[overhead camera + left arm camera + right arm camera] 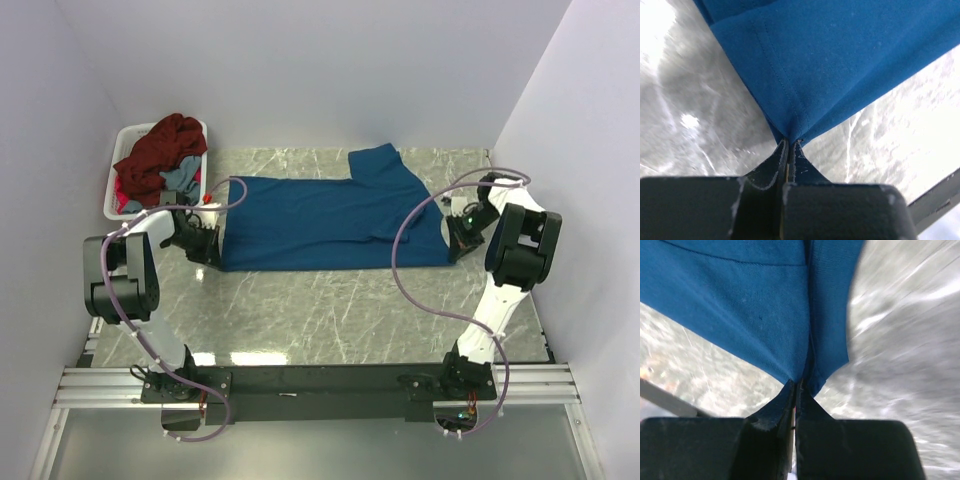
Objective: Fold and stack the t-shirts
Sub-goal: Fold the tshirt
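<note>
Two near corners of the deep blue short-sleeved cloth t-shirt (pixel 320 222) are pinched tight. The left gripper (pixel 790 141) is clamped on the left corner and the right gripper (pixel 797 382) on the right one, the fabric bunching into each closed pair of fingers. The shirt lies spread across the middle of the grey marbled table (pixel 330 315), one sleeve pointing toward the far edge. Farther back on the left, a white plastic basket (pixel 112 190) holds a crumpled dark maroon t-shirt (pixel 160 150) over a grey-blue t-shirt (pixel 182 180).
</note>
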Robot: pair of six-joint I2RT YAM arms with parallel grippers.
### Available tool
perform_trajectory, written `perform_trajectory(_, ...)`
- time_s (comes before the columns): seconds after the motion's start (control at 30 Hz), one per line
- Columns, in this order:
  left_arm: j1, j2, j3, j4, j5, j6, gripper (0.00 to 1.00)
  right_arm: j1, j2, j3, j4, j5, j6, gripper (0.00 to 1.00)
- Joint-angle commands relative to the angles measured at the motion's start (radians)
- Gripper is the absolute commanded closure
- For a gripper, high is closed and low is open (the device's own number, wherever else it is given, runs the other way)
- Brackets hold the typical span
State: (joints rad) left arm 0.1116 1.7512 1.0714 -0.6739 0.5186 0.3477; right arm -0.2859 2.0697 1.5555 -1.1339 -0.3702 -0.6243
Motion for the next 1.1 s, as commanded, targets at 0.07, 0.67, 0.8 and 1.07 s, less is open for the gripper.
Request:
perform_trajectory(0.07,0.007,-0.076,-0.054,-0.081,-0.029,0.063,0.99,-0.009,-0.095,-0.139,-0.012,0.106,-0.066,1.00)
perform_trajectory(0.67,-0.016,-0.350,0.005,-0.135,0.153,0.215,0.34,-0.018,-0.252,0.029,-0.210,-0.143,-0.118,0.30)
perform_trajectory(0.8,-0.179,-0.395,0.001,0.090,0.241,0.118,0.41,-0.001,-0.205,0.090,-0.143,-0.251,-0.003,0.44)
perform_trajectory(1.07,-0.619,-0.146,0.143,0.491,0.202,0.098,0.55,0.007,-0.097,-0.012,-0.083,-0.403,0.129,0.76)
